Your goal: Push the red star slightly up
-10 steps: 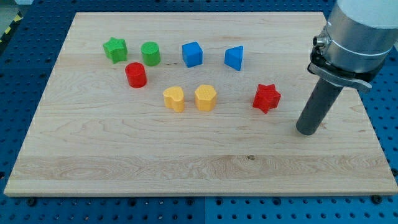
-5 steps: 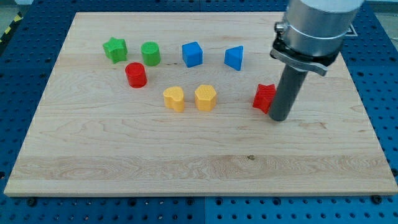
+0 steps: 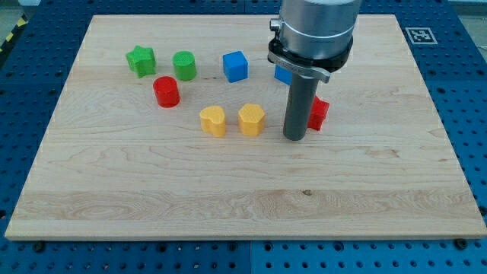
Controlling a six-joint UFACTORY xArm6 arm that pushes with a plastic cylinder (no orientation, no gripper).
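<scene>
Eight small coloured blocks sit on your pale wooden board, which lies on a blue pegboard table. Your dark rod comes down from the grey arm body at the view's top; my tip rests on the board just at the view's left of the red star block, which the rod partly hides, so touching or not is hard to call. No jaws on this rig: the rod holds nothing, it is only set against the board.

The red star sits right of centre, below the blue block that peeks out behind the arm, shape not readable. To the tip's left, close by, are the yellow hexagon-like block and a second yellow block, side by side. Up top left: green star block, green cylinder, blue cube in a row. The red cylinder is just below the two greens.
</scene>
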